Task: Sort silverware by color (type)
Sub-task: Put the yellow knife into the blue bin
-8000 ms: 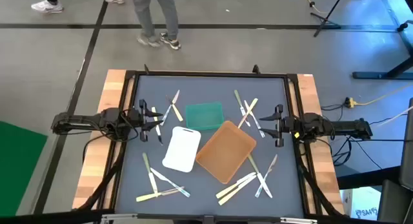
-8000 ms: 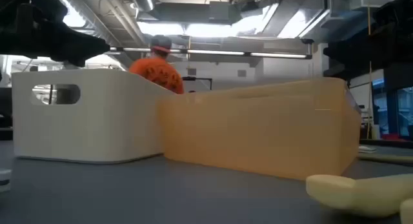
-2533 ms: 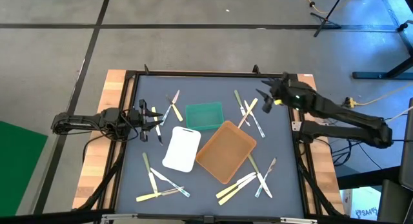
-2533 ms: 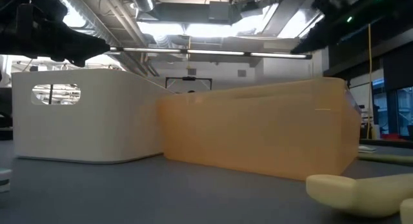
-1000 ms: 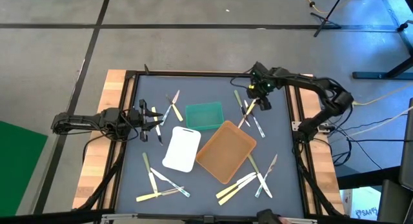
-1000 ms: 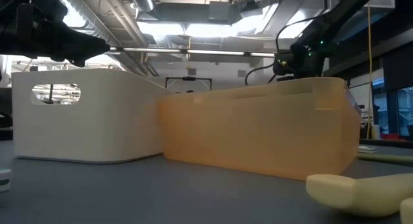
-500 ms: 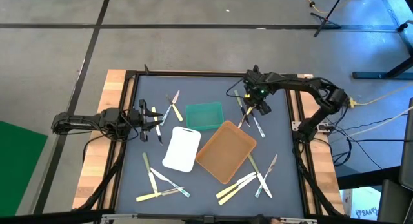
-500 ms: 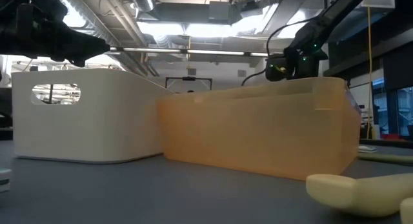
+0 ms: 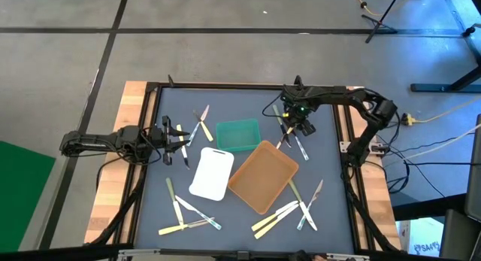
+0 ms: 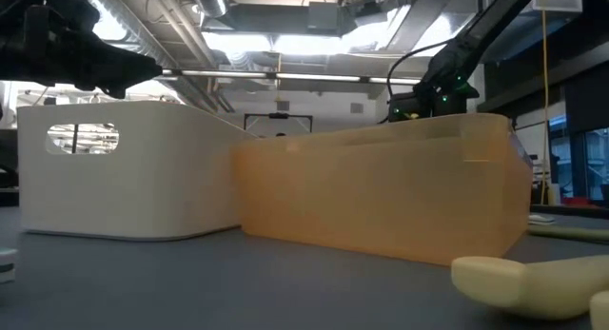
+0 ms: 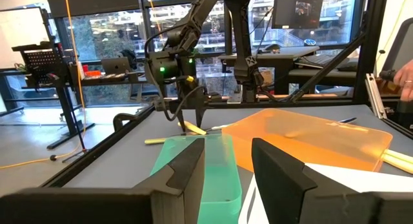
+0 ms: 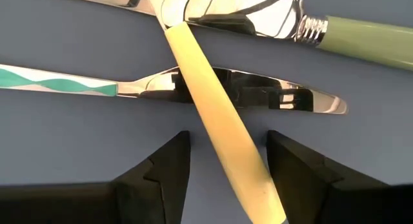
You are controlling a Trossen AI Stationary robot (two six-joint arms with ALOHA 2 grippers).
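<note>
Right pincer lowered over a crossed cluster of silverware near the far right of the surface, fingers spread to either side of a cream-yellow handle. Handle lying diagonally across 2 metal-bladed pieces, a teal-striped knife and a green-handled knife, so topmost and, judged from this, the easiest to lift without disturbing the rest. Fingers apart, not yet touching the handle; alignment with its length apparently chosen for a clean pinch. Remaining silverware scattered in groups around 3 trays at centre: green tray, white tray, brown tray, all seemingly without utensils. Left pincer parked at the left edge, fingers parted, holding nothing.
</note>
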